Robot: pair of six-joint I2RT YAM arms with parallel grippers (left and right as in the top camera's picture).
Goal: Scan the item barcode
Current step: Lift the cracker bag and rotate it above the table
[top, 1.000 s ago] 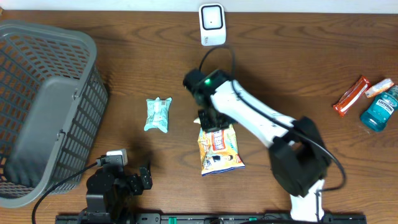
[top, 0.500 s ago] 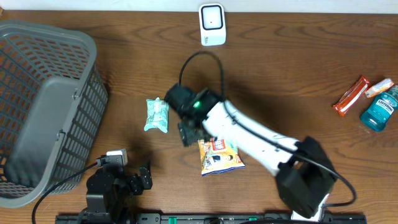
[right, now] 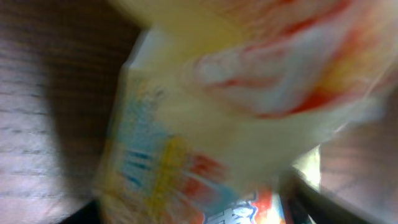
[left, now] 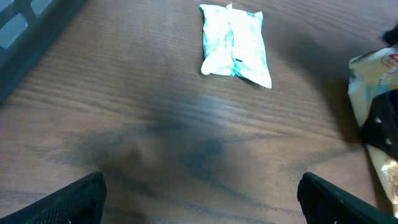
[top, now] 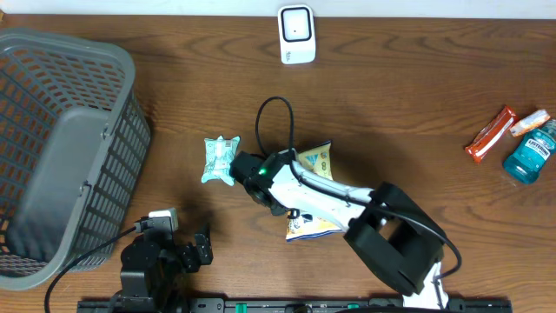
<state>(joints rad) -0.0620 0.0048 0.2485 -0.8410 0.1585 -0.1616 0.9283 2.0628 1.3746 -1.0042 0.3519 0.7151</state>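
Surface: dark brown wood-grain desk (top: 408, 87); a pale strip runs along the 12 o'clock edge.

Count:
- one grey mesh basket (top: 61, 148) at 9 o'clock
- one white scanner (top: 296, 33) at 12 o'clock
- one teal-and-white packet (top: 221, 160) just 9 o'clock of centre
- one yellow snack bag (top: 311, 222) at centre, partly under the right arm
- at 3 o'clock, one orange bar (top: 491, 134), one small white-and-orange item (top: 530, 122) and one blue bottle (top: 530, 155)

Writing: we see red lettering on the snack bag, but it is blurred in the right wrist view. The bottle label is too small to read.

Left hand (left: 202, 180) sits at 7 o'clock, fingers spread wide with nothing between them.

Right hand (top: 271, 187) is low at the snack bag's 9 o'clock side, just beside the teal packet. Its camera is filled by the bag. It is a little over half open. We cannot tell whether it is closing or whether it grips.
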